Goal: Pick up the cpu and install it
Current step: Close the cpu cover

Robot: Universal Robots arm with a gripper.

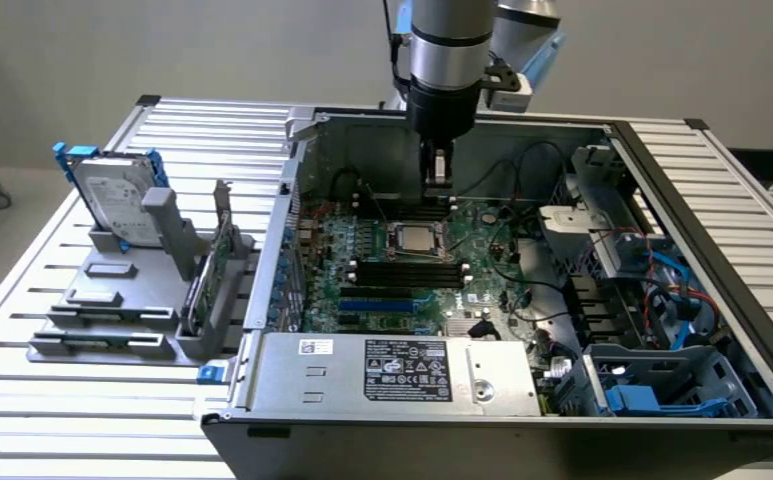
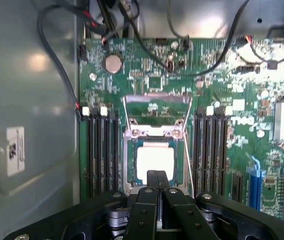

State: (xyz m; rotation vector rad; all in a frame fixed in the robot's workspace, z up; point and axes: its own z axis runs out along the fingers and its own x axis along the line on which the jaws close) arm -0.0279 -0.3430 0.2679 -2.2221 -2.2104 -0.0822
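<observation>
While the arm (image 1: 450,50) hangs straight down into the open computer case (image 1: 706,200), its gripper (image 1: 437,188) hovers close over the cpu (image 1: 410,238), fingers pressed together and holding nothing. The cpu lies flat in its socket (image 2: 132,165), with memory slots (image 2: 102,150) flanking two sides. Cables (image 1: 520,165) crowd the far wall, and open room lies above the board.

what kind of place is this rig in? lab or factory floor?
Looks like a robotics lab bench rather than a factory floor: an open PC case on a slatted aluminium table, a grey fixture holding a hard drive, and the gripper hanging over the motherboard.
</observation>
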